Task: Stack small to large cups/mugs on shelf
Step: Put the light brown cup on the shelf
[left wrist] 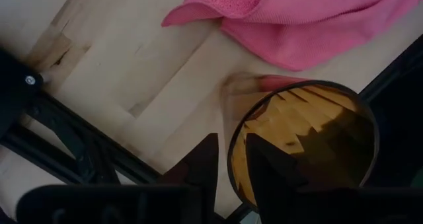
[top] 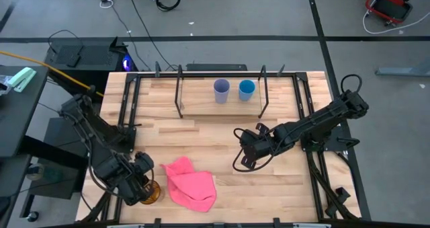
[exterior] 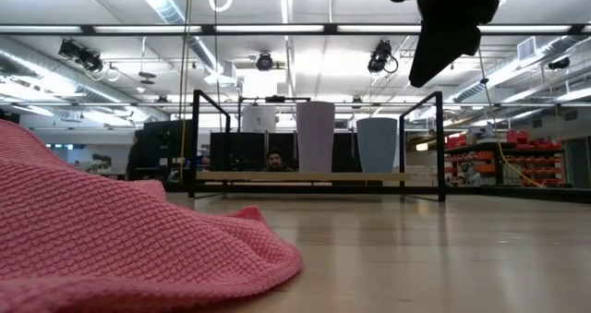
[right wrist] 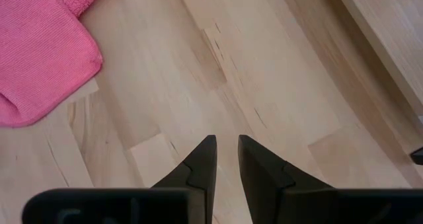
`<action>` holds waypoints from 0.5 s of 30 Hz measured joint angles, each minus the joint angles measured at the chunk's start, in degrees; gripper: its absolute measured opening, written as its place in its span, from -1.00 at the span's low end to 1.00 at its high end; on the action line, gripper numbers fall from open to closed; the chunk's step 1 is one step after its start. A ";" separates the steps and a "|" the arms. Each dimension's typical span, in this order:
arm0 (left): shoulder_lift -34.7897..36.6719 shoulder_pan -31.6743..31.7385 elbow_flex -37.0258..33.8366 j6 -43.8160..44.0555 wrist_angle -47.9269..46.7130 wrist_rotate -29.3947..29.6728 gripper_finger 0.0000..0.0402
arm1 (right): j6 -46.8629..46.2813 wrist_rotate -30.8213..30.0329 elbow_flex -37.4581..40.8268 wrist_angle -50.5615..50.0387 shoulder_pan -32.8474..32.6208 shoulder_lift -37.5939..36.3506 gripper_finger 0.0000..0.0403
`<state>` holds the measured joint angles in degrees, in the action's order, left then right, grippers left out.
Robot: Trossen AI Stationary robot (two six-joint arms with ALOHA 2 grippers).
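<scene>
While the left gripper [top: 149,190] is working at the near left corner of the table [top: 222,137], its fingers are opening above the rim of the amber cup [top: 152,193], one finger over the mouth and one outside it. Seen from the left wrist, the amber cup [left wrist: 301,145] is sitting upright on the wood with its round mouth open toward the camera, the fingertips [left wrist: 261,159] parted either side of its near rim with only a narrow gap between them. Just beside it, a crumpled pink cloth [top: 190,183] is lying on the near middle of the table; the cup's far side is sitting very close to the cloth edge, touching or not I cannot tell.

Further in, the right gripper [top: 244,153] is hanging over bare wood near the table's centre, holding nothing, fingers nearly together with a slim gap showing in the right wrist view [right wrist: 225,159].

At the far edge, the shelf [top: 222,97] is standing with its black legs on the table. On its top the lavender cup [top: 222,91] and the blue cup [top: 246,89] are standing upright side by side, close but apart, lavender to the left.
</scene>
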<state>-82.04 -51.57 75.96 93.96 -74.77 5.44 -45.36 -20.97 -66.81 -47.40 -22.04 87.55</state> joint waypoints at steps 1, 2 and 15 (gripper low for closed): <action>-0.11 0.00 0.00 -0.31 -0.02 -0.11 -0.56 | 0.00 0.00 0.00 0.00 0.00 0.00 -0.65; -0.16 0.00 0.00 -0.40 -0.06 -0.16 -0.56 | 0.00 0.00 0.00 0.00 0.00 0.00 -0.65; -0.81 -0.02 0.02 -0.77 -0.11 -0.13 -0.54 | 0.02 0.00 0.00 0.22 0.00 0.00 -0.65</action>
<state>-82.85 -51.59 75.99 93.19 -74.87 5.30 -45.34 -20.97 -66.81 -47.18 -22.04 87.55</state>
